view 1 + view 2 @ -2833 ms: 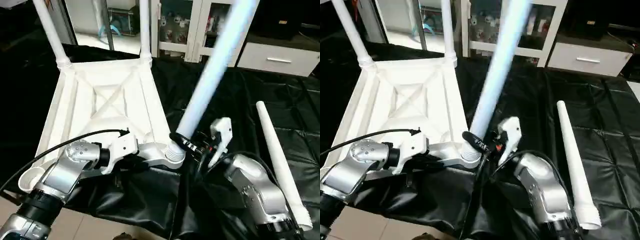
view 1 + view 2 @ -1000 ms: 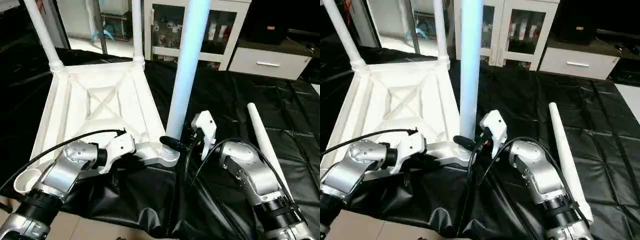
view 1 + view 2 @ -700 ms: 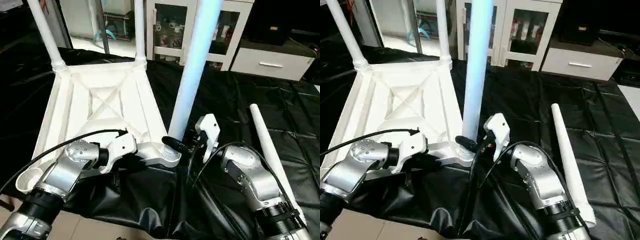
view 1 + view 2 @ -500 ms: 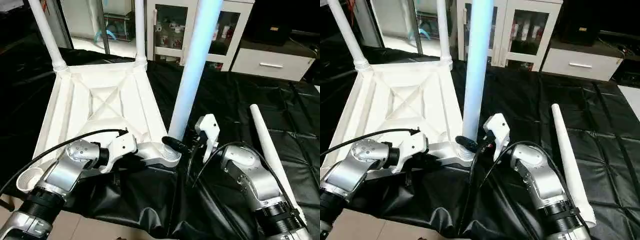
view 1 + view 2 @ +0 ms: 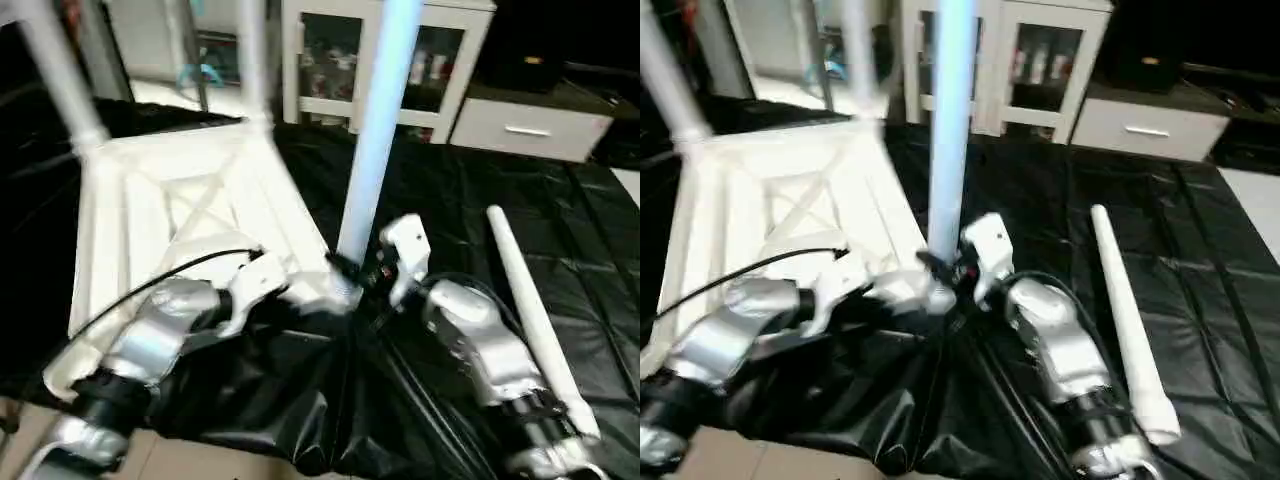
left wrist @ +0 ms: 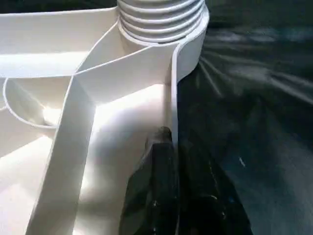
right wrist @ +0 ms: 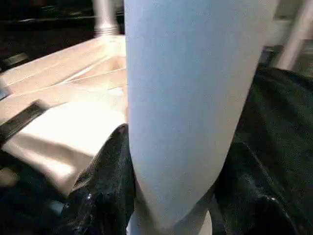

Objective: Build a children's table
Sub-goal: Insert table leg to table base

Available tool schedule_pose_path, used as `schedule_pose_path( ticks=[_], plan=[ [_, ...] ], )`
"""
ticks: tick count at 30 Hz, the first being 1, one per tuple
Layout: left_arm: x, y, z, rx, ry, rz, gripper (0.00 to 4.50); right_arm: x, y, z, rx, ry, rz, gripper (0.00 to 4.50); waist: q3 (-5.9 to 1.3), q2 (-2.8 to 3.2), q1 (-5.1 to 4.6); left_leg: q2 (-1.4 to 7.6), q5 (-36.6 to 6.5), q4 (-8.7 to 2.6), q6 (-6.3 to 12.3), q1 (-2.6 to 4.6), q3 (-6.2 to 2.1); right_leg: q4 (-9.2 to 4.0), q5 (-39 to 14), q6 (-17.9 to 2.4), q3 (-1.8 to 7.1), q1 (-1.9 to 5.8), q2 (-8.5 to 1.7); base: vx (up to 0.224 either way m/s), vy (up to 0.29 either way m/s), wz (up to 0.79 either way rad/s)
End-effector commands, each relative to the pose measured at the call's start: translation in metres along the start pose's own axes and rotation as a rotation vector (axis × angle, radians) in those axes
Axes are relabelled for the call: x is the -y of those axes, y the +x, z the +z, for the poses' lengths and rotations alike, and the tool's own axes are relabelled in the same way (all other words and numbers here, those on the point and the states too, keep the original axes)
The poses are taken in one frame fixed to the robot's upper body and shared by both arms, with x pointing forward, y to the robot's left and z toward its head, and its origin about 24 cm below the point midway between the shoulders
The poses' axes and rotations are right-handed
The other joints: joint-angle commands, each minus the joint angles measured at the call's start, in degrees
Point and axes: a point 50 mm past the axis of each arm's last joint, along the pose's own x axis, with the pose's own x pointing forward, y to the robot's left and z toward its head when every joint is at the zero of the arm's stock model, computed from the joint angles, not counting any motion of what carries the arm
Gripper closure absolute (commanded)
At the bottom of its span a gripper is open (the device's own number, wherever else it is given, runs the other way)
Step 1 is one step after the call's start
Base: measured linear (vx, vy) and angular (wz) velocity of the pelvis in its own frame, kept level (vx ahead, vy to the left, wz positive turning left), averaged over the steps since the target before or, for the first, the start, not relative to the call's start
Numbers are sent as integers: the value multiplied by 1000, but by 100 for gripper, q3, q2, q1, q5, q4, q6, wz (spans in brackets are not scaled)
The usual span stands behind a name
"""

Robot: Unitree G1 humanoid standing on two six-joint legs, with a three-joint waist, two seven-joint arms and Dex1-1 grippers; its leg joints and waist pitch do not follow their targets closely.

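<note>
Right fingers (image 7: 105,186) around upright leg (image 7: 190,107)

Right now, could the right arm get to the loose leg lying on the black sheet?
Probably not yet: the right gripper is clamped on the upright leg. The loose leg lies close beside that forearm, nothing between.

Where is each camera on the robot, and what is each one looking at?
Head eyes, a stereo pair: look forward and down over both silver forearms at the upside-down tabletop and spare leg.
Left wrist: looks along the left gripper, jaws shut on the tabletop's rim, toward the threaded corner socket.
Right wrist: looks along the right gripper, jaws around the upright leg.
Shared: that leg's corner.
</note>
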Motion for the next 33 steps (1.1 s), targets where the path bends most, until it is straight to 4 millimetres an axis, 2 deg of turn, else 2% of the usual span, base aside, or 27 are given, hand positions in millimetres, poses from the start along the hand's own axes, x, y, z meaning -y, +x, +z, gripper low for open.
schedule_pose_path(
  ticks=[1,3,4,5,6,7,8,9,10,11,12,13,14,16,17,19,23,24,25,27,28,29,30,32,33],
  plan=[
    [6,8,21,72,0,6,450,29,-20,-53,-263,43,-259,265,-150,30,-18,406,-1911,-592,-216,27,-225,-642,-2470,-856,342,52,-495,0,0,0],
    [11,17,35,99,-31,27,450,32,-10,-50,-251,71,-344,265,-157,38,-51,402,-1900,-590,-237,16,-232,-630,-2417,-889,328,52,-491,0,0,0],
    [11,17,35,99,-31,27,450,32,-10,-50,-251,71,-345,265,-184,38,-55,400,-1747,-579,-220,18,-217,-613,-2133,-932,333,64,-480,0,0,0],
    [12,20,39,104,-41,38,450,34,-8,-50,-250,81,-375,265,-179,31,-59,397,-1625,-577,-183,-6,-207,-593,-1820,-1002,335,77,-469,0,0,0],
    [12,24,48,116,-59,70,450,37,-4,-49,-254,93,-440,265,-174,9,-62,393,-1604,-584,-149,-22,-205,-596,-1778,-1005,327,94,-462,0,0,0],
    [13,31,62,134,-92,136,450,40,1,-49,-252,139,-533,265,-193,13,-71,403,-1522,-573,-141,-16,-190,-569,-1634,-1048,332,96,-473,0,0,0],
    [17,37,73,149,-108,156,450,41,5,-47,-253,146,-597,265,-205,-8,-83,394,-1415,-561,-154,-7,-197,-567,-1548,-1100,321,109,-475,0,0,0],
    [17,37,73,149,-108,156,450,41,5,-47,-253,146,-597,265,-223,11,-67,388,-1325,-547,-153,0,-188,-547,-1446,-1110,319,120,-480,0,0,0],
    [20,39,78,155,-113,156,450,41,7,-47,-252,140,-622,265,-258,8,-55,387,-899,-520,-97,-36,-182,-484,-818,-1163,315,168,-473,0,0,0],
    [21,44,87,179,-133,194,450,39,12,-44,-240,145,-653,265,-270,11,-42,384,-525,-487,-30,-38,-155,-428,-90,-1260,299,178,-439,65,12,0],
    [21,44,89,182,-134,204,450,39,13,-43,-234,141,-656,265,-286,8,-23,368,-382,-455,32,-6,-133,-403,235,-1327,295,166,-420,74,9,7],
    [22,47,92,187,-136,223,450,37,16,-40,-216,134,-663,265,-324,-19,45,341,-9,-408,227,20,-96,-339,889,-1448,297,182,-408,74,9,7],
    [23,48,93,183,-135,230,450,36,19,-37,-197,132,-669,265,-333,-39,94,327,307,-393,439,-9,-88,-306,1359,-1509,289,217,-407,64,4,7],
    [23,49,94,181,-135,234,450,34,21,-34,-183,136,-661,265,-338,-41,122,324,413,-374,598,-11,-81,-289,1549,-1550,286,210,-413,0,0,0],
    [23,49,94,177,-138,237,450,34,23,-33,-176,141,-657,265,-338,-34,123,342,447,-376,730,-32,-98,-279,1533,-1567,271,237,-429,0,0,0],
    [21,47,91,164,-130,250,450,32,27,-28,-129,165,-630,265,-327,-41,103,362,236,-385,752,-40,-97,-305,1207,-1557,265,231,-446,0,0,0],
    [17,41,83,148,-95,249,450,33,33,-9,4,212,-568,265,-302,-16,86,381,-195,-417,647,-39,-104,-352,634,-1488,262,214,-446,0,0,0],
    [17,36,76,145,-46,208,450,37,34,11,117,262,-488,265,-308,-16,85,391,-219,-417,640,-35,-106,-346,631,-1482,267,214,-450,0,0,0],
    [17,35,75,145,-40,203,450,37,34,12,126,266,-480,265,-309,-22,86,389,-213,-417,685,-66,-117,-336,695,-1469,268,240,-454,0,0,0],
    [19,28,62,129,31,112,450,42,29,40,249,343,-305,265,-313,-26,68,391,-120,-403,773,-71,-113,-314,898,-1512,273,242,-441,0,0,0],
    [19,28,62,129,31,112,450,42,29,40,249,343,-305,265,-317,-8,72,376,-54,-393,822,-68,-115,-308,962,-1535,266,241,-427,0,0,0],
    [20,25,59,131,56,86,450,42,28,46,268,362,-249,265,-323,-17,82,374,176,-366,917,-70,-104,-279,1199,-1614,265,225,-418,0,0,0],
    [20,22,54,116,55,64,450,43,24,52,290,366,-182,265,-329,0,88,379,215,-360,937,-68,-102,-268,1226,-1640,265,227,-422,0,0,0],
    [27,12,41,123,136,-85,450,46,5,67,331,376,25,265,-328,-8,134,405,361,-345,1077,-54,-106,-246,1319,-1675,260,225,-413,0,0,0],
    [29,11,38,118,143,-110,450,47,1,69,339,382,56,265,-321,4,160,406,398,-341,1077,-43,-106,-243,1322,-1669,254,210,-406,0,0,0]
  ],
)
